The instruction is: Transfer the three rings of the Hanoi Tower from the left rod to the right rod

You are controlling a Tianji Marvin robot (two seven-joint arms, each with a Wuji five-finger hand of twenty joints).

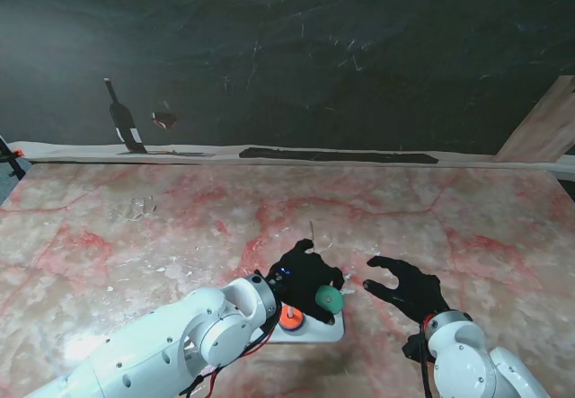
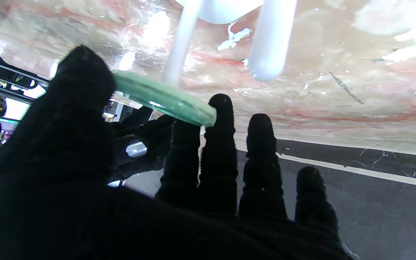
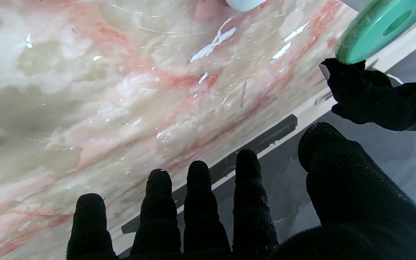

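My left hand (image 1: 304, 275) in a black glove is shut on a green ring (image 1: 330, 301), pinched between thumb and fingers and lifted over the white tower base (image 1: 325, 331). In the left wrist view the green ring (image 2: 164, 97) sits edge-on at a thin white rod (image 2: 179, 47), with a thicker white rod (image 2: 271, 39) beside it. An orange ring (image 1: 289, 316) lies on the base near my left wrist. My right hand (image 1: 404, 286) hovers open, fingers spread, just right of the tower. From the right wrist the green ring (image 3: 377, 30) shows above my left hand's fingers (image 3: 367, 95).
The pink marble table (image 1: 449, 227) stretches around the tower. A dark strip (image 1: 337, 155) lies along its far edge before a black backdrop. A wooden board (image 1: 544, 128) leans at the far right.
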